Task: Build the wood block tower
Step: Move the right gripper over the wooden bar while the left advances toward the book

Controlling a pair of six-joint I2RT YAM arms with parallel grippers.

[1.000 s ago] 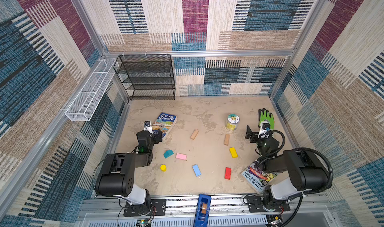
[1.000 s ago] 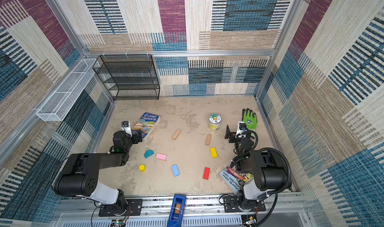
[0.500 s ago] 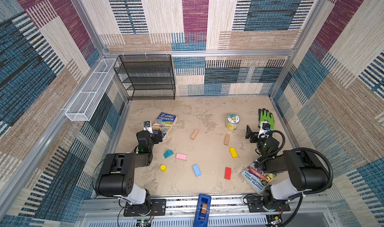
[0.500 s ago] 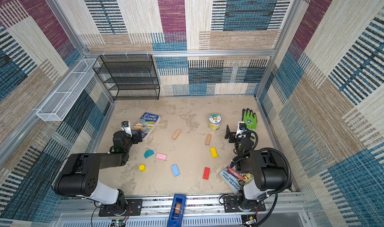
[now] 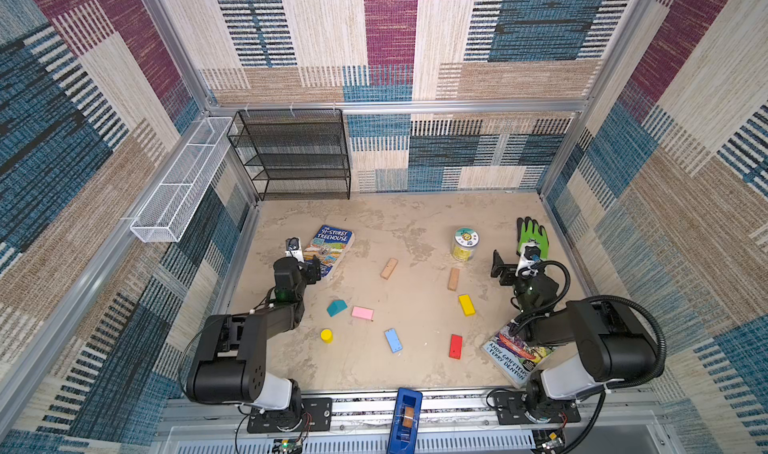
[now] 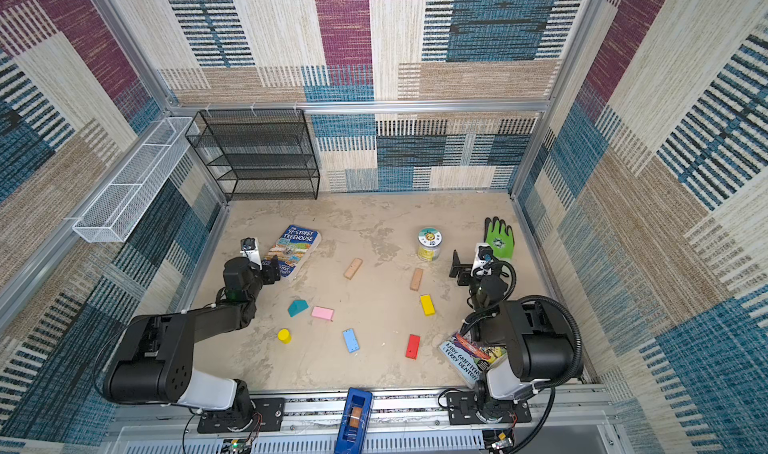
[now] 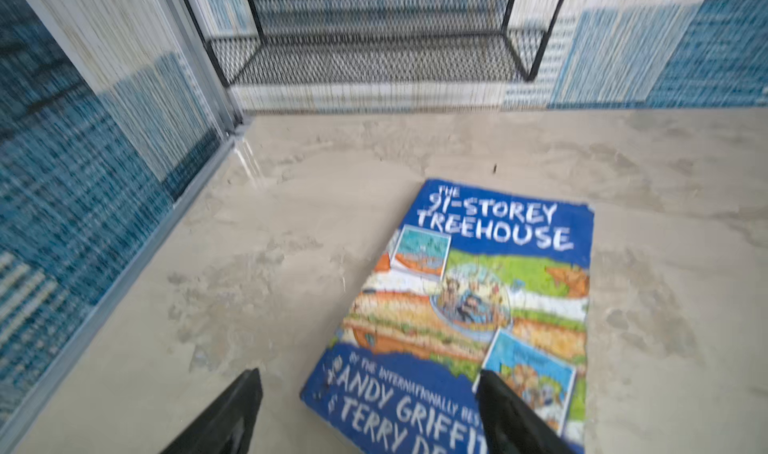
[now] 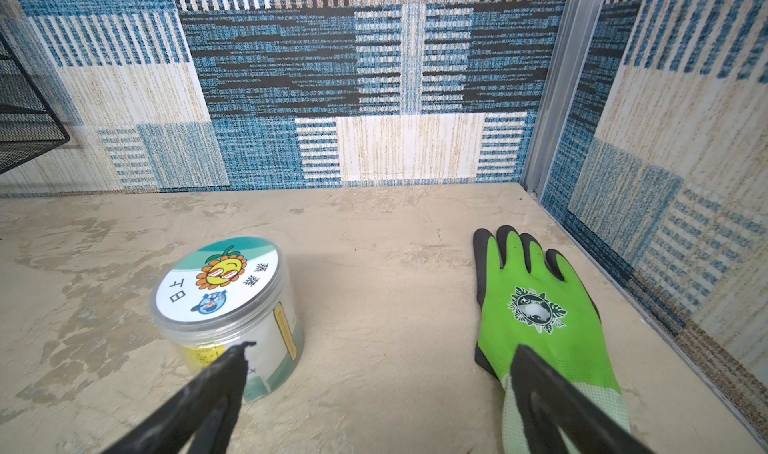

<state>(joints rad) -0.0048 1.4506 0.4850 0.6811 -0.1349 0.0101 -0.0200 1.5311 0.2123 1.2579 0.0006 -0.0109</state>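
Left tool (image 7: pixel 368 375) spread, empty, at edge of blue paperback book (image 7: pixel 478 298), ten o'clock; right tool (image 8: pixel 380 350) spread, empty, by jar and green glove; risk: closing jaws catch book, not scattered coloured wood blocks (image 5: pixel 362 313)

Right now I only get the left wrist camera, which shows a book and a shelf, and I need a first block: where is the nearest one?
Observer: Behind your left claw, toward the robot's base: the teal house-shaped block.
Operator: What lies next to it?
Observer: The pink block, lying flat just right of it in both top views, not touching.
Operator: Is the right claw free?
Observer: Yes, the right claw is open and empty, facing a jar and a green glove.
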